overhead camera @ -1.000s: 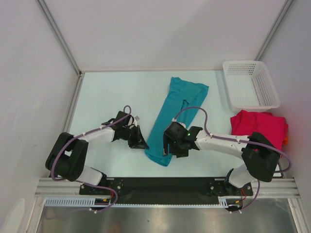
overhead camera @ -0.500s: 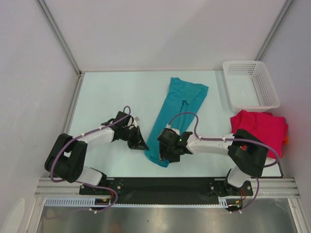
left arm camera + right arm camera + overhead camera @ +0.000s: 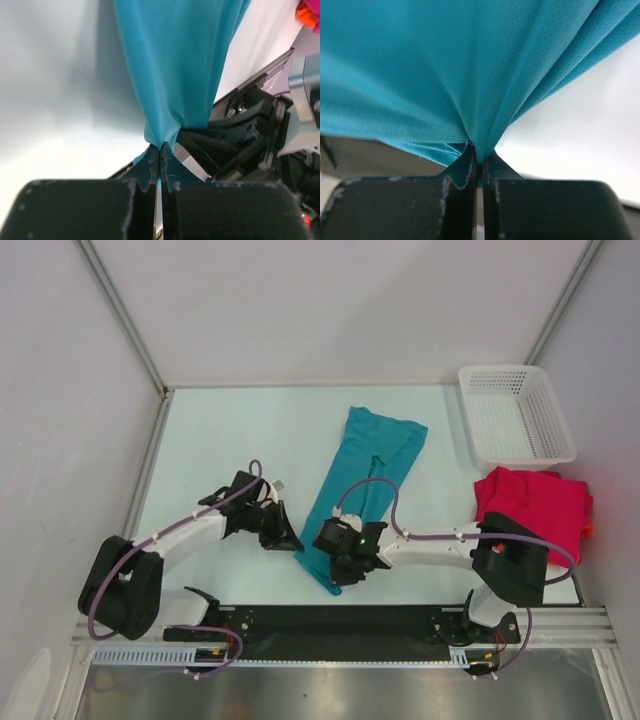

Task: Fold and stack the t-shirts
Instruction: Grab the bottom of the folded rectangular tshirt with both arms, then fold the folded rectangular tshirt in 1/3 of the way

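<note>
Left gripper [image 3: 160, 150], right gripper [image 3: 477, 154] each pinch teal t-shirt [image 3: 375, 455] hem between jaws, seemingly corners.

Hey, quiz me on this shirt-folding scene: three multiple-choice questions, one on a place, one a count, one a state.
1. Where lies the crimson-pink t-shirt? A) on the table before the basket B) inside it C) far left
2. How many grippers pinch the teal t-shirt? A) none B) one C) both
3. The teal t-shirt is: A) balled up B) a long narrow strip C) spread wide
Answers: A, it lies nearer the arms than the basket; C, left gripper and right gripper both clamp its near end; B, it stretches lengthwise mid-table.
</note>
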Controlling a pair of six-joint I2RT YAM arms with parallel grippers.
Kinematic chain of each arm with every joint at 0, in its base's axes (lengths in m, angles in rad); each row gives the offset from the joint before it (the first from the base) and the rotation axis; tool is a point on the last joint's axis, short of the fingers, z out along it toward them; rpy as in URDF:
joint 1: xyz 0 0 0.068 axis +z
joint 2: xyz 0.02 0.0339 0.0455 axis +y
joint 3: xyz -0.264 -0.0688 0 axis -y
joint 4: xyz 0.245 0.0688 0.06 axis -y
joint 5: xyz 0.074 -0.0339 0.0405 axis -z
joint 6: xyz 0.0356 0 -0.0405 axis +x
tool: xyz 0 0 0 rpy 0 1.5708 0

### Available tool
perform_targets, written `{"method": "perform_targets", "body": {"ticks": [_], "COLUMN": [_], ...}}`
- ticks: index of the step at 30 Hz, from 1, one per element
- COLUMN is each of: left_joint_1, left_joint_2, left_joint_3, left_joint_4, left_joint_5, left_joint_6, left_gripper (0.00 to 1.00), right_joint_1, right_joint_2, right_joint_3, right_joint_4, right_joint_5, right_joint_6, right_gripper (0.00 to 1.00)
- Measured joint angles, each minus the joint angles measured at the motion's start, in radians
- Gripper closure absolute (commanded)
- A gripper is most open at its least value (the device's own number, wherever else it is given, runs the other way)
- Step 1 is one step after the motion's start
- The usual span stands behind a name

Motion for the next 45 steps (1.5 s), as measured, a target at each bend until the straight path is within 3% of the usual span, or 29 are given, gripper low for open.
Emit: {"method": "perform_targets", "body": {"ticks": [7,11,17,25,30,39,42,43,44,45], "left_joint_1": [-0.004,-0.004,-0.003,-0.004,-0.005,-0.002,0.001,0.003,0.005,0.009], "left_joint_2": [-0.201,-0.197,0.031,0.406,0.592,0.734,0.752,0.754,0.756,0.756], "left_joint_3": [-0.001,0.029,0.167,0.519,0.721,0.861,0.888,0.894,0.899,0.903], "left_joint_4": [-0.132,-0.155,-0.129,-0.098,-0.12,-0.158,-0.161,-0.162,-0.162,-0.161], "left_joint_5": [0.004,0.005,0.018,0.04,0.051,0.051,0.052,0.052,0.052,0.053], "left_joint_6": [0.015,0.015,0.024,0.05,0.062,0.069,0.069,0.069,0.072,0.077], "left_gripper": [0.99,0.97,0.97,0.96,0.95,0.9,0.79,0.63,0.51,0.38], "right_joint_1": [0.137,0.127,-0.079,-0.338,-0.425,-0.52,-0.556,-0.567,-0.577,-0.584], "right_joint_2": [-0.092,-0.13,-0.14,-0.076,0.039,0.134,0.146,0.152,0.158,0.165], "right_joint_3": [0.122,0.154,0.133,0.141,0.192,0.28,0.31,0.321,0.331,0.341], "right_joint_4": [-0.187,-0.253,-0.281,-0.215,-0.189,-0.188,-0.191,-0.193,-0.198,-0.207], "right_joint_5": [0.054,0.089,0.12,0.134,0.139,0.159,0.164,0.166,0.168,0.172], "right_joint_6": [0.066,0.071,-0.004,-0.156,-0.235,-0.333,-0.357,-0.369,-0.377,-0.385], "right_gripper": [1.0,1.0,1.0,1.0,1.0,1.0,0.97,0.94,0.77,0.69]}}
